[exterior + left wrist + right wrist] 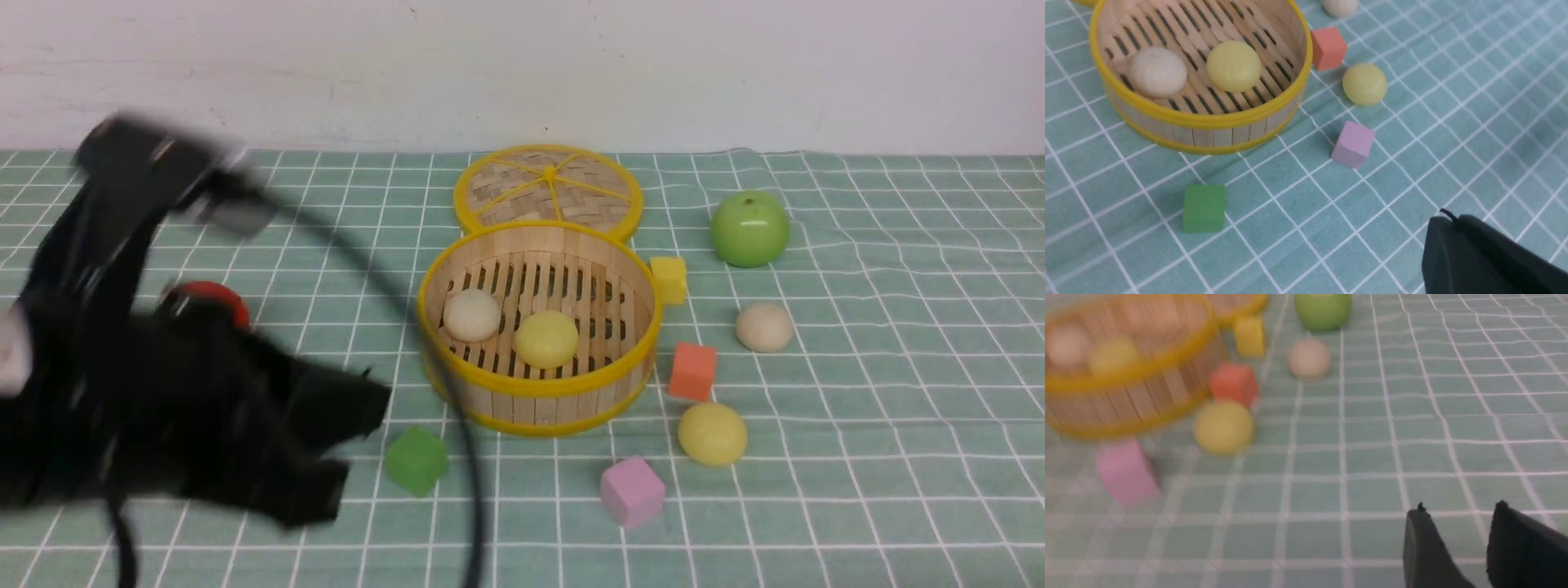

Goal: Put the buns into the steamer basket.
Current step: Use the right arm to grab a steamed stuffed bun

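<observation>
The steamer basket point(539, 408) holds 2 buns point(472, 314); 2 more lie outside.

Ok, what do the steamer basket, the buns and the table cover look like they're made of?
Steamer basket: pale wood or bamboo slats, matte, with glossy yellow rims that look plastic.
Buns: smooth, even and faintly shiny, so probably plastic or painted wood, not dough.
Table cover: thin cloth, judging by the wrinkles in its white grid.
</observation>
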Robot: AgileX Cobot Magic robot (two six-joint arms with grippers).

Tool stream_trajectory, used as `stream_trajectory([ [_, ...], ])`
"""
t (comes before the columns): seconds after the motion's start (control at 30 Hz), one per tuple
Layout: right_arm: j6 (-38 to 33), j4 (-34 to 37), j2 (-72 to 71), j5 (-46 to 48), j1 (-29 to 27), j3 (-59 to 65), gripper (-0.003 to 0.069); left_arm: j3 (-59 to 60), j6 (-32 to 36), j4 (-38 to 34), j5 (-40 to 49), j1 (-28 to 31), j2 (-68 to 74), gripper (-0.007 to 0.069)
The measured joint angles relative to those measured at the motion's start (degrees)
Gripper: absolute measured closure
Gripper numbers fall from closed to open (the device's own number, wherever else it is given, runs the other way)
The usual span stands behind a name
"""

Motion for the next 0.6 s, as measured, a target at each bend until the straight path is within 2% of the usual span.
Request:
stream_trajectory([
  [0.17, 7.07, 9.31, 0.0, -10.4, 0.0, 0.0, 0.0419, 16.3, 0.25, -7.8, -12.09, 0.0, -11.56, 0.0638],
  [0.27, 10.05, 12.86, 0.0, -12.9, 0.07, -0.29, 0.0429, 21.98, 0.43, -10.1, -17.68, 0.0, -17.48, 0.0638],
  [0.4, 10.0, 13.52, 3.73, -3.38, 1.35, -6.47, 0.0475, 24.12, 0.48, -10.54, -22.77, 0.0, -20.72, 0.0638],
  [0.5, 0.48, 11.33, 19.29, 13.89, 4.09, -22.62, 0.0545, 24.37, 0.72, -10.68, -26.01, 0.0, -21.29, 0.0638],
  [0.53, -0.22, 11.22, 20.32, 14.85, 4.24, -23.55, 0.0551, 24.37, 0.72, -10.68, -26.1, 0.0, -21.29, 0.0638],
  [0.6, -9.02, 10.07, 34.07, 27.2, 5.53, -34.81, 0.0581, 24.37, 2.31, -10.62, -26.66, 0.0, -21.29, 0.0638],
])
